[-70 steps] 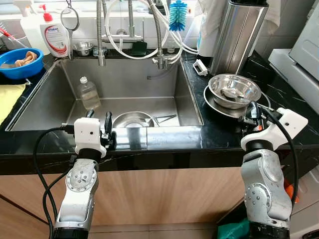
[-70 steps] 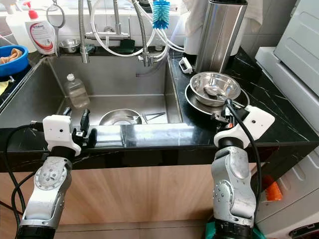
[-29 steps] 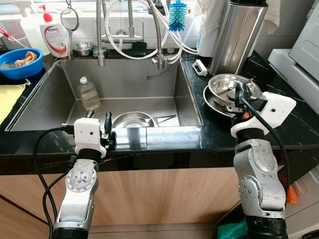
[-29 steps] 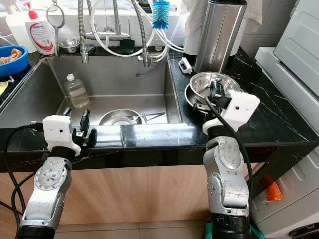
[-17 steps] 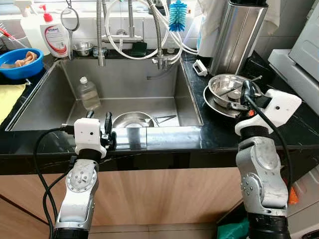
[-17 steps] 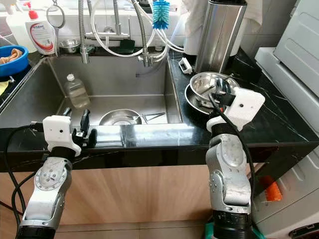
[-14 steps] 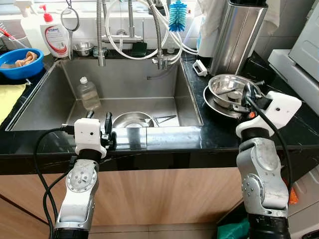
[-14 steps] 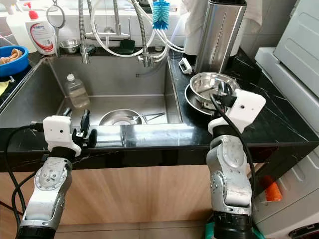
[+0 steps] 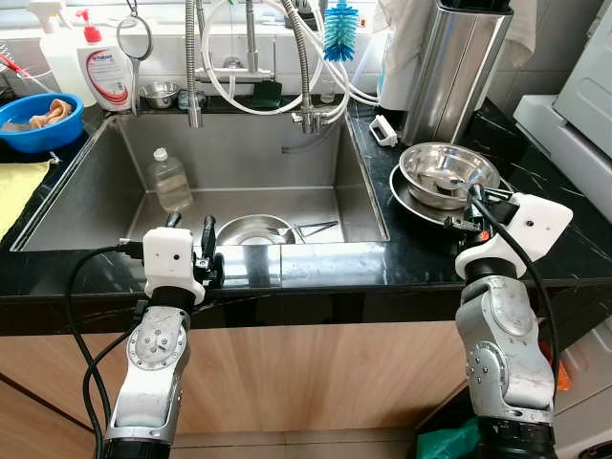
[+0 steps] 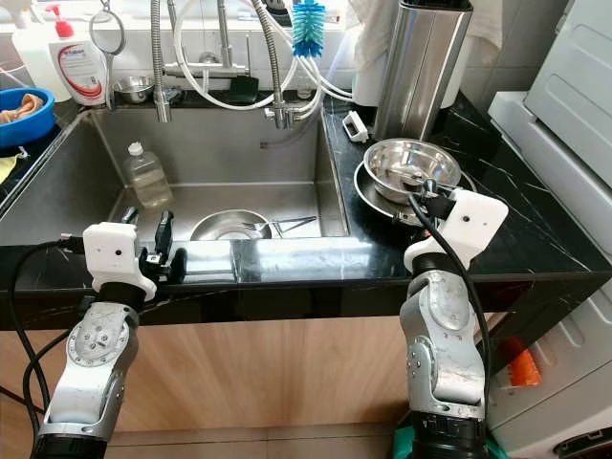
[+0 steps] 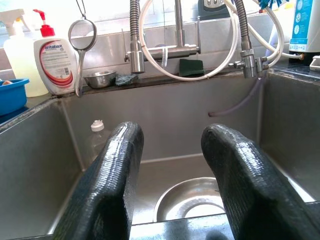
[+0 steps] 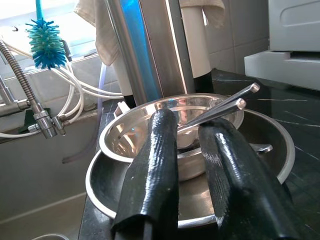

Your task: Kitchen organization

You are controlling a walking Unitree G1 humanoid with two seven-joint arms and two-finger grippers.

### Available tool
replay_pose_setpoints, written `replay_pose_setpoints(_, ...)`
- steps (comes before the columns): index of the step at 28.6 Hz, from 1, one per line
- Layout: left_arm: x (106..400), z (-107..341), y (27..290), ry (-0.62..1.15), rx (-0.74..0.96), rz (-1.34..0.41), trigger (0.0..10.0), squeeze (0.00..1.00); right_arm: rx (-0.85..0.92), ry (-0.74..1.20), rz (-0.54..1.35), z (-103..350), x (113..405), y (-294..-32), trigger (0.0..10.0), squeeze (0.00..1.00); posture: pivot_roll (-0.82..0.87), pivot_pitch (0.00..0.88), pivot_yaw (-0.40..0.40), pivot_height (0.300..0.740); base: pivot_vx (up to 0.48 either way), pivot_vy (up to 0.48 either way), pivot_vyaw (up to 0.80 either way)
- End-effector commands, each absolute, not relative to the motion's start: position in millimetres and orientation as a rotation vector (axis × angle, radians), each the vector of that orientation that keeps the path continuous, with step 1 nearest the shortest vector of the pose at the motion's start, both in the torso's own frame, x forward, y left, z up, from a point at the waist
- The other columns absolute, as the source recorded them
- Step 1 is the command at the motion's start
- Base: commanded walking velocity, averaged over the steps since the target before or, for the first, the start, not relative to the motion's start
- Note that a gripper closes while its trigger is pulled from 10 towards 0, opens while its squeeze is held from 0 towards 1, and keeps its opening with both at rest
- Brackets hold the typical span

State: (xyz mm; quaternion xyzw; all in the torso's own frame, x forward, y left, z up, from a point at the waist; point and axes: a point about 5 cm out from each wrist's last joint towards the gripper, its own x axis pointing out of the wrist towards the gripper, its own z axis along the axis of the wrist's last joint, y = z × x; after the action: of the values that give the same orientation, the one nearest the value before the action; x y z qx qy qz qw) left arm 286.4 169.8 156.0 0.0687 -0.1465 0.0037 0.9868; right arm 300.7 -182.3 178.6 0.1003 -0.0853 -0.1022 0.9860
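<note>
Bowls ahead of my right hand point(image 12: 192, 165): a small steel bowl point(image 9: 448, 174) nested in a wider steel dish point(image 12: 270, 145) on the black desk point(image 9: 535, 191), two utensil handles point(image 12: 225, 107) jutting over the rim between my parted, empty fingers. Risk as I judge it: closing here could catch a handle, tip the small bowl, and slide the stack toward the sink point(image 9: 239, 182). Left hand point(image 9: 189, 251) hovers at the sink's front edge, fingers apart, gripping nothing.

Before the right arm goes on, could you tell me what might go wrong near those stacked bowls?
The right tool sits at the rim of the steel bowl, whose spoons stick out over the fingers; a nudge could flip them out. The bowl rests loosely in a wider bowl beside the sink, so it could slide.
</note>
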Motion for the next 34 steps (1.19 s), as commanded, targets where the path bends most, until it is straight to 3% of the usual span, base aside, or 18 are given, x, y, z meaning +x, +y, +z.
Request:
replay_pose_setpoints(1,284.8,146.6,170.2,-0.255,0.138,0.008,10.0,0.00,0.202,-0.150,-0.214,174.9,300.5,-182.8,10.0,1.00,-0.06,0.003,-0.024,0.706,0.000,0.000,0.00)
replay_pose_setpoints(2,284.9,146.6,170.2,-0.255,0.137,0.009,10.0,0.00,0.199,-0.148,-0.219,174.6,300.6,-183.2,10.0,1.00,-0.06,0.002,-0.024,0.706,0.000,0.000,0.00)
replay_pose_setpoints(3,284.8,146.4,170.1,-0.254,0.137,0.008,10.0,0.00,0.193,-0.145,-0.220,174.2,300.7,-183.6,10.0,0.00,-0.06,0.002,-0.025,0.706,0.000,0.000,0.00)
replay_pose_setpoints(9,284.7,146.2,170.1,-0.253,0.137,0.008,10.0,0.00,0.192,-0.142,-0.220,174.1,301.0,-183.7,10.0,0.00,-0.06,0.005,-0.025,0.706,0.000,0.000,0.00)
replay_pose_setpoints(10,284.7,146.2,170.2,-0.253,0.138,0.009,10.0,0.00,0.180,-0.143,-0.216,174.3,301.1,-183.7,10.0,0.90,-0.06,0.005,-0.025,0.706,0.000,0.000,0.00)
replay_pose_setpoints(11,284.6,146.1,170.3,-0.253,0.138,0.010,10.0,0.00,0.166,-0.144,-0.210,174.8,301.4,-183.5,10.0,1.00,-0.06,0.005,-0.025,0.706,0.000,0.000,0.00)
replay_pose_setpoints(14,284.5,146.0,170.5,-0.253,0.138,0.010,10.0,0.00,0.131,-0.137,-0.206,174.7,302.1,-182.9,10.0,1.00,-0.06,0.005,-0.025,0.706,0.000,0.000,0.00)
replay_pose_setpoints(15,284.5,146.0,170.3,-0.252,0.138,0.010,10.0,0.00,0.104,-0.133,-0.205,174.6,302.4,-182.8,10.0,0.00,-0.06,0.005,-0.025,0.706,0.000,0.000,0.00)
replay_pose_setpoints(23,284.4,145.8,170.2,-0.251,0.137,0.009,10.0,0.00,-0.045,-0.134,-0.130,176.7,304.1,-177.2,10.0,0.00,-0.06,0.005,-0.025,0.706,0.000,0.000,0.00)
replay_pose_setpoints(34,284.5,145.9,171.1,-0.252,0.140,0.010,10.0,0.00,-0.033,-0.131,-0.166,176.4,303.7,-180.9,10.0,0.00,-0.06,0.006,-0.023,0.706,0.000,0.000,0.00)
